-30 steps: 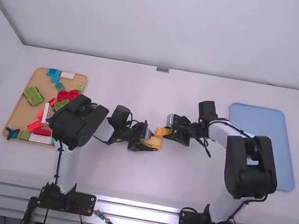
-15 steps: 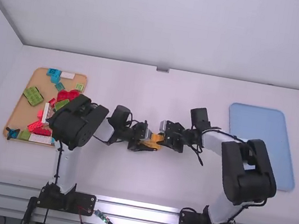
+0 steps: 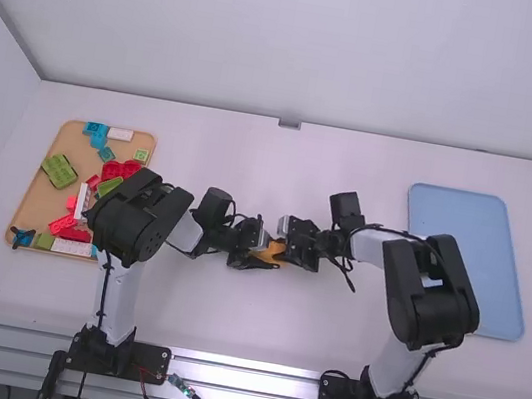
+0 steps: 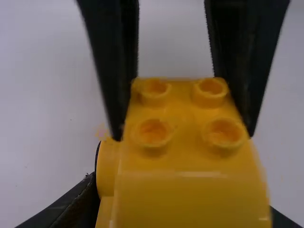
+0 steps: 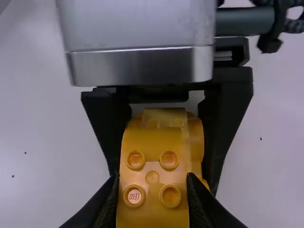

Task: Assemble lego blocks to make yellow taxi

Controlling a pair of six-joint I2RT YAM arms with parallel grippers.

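The left arm (image 3: 116,277) is bending over the table (image 3: 245,333), and its left gripper (image 3: 272,252) is pointing toward the right gripper (image 3: 285,244). The right arm (image 3: 431,291) is bending too, and its gripper is facing back at the left one. They are almost meeting in the middle.

Far out to the left of the left gripper, a tan tray (image 3: 31,198) is holding lots of blocks: green blocks (image 3: 59,170), red blocks (image 3: 121,170), blue blocks (image 3: 97,131) and white blocks (image 3: 72,248). Well off to the right of the right gripper, a blue tray (image 3: 460,251) is lying flat on the table.

The bumpy yellow block (image 5: 152,166) is sitting between the right gripper's two fingers, and they are squeezing its sides. The round-edged yellow piece (image 5: 196,137) is sitting between the left gripper's fingers, and they are pinching it tight. Both yellow parts are touching, right between the two grippers
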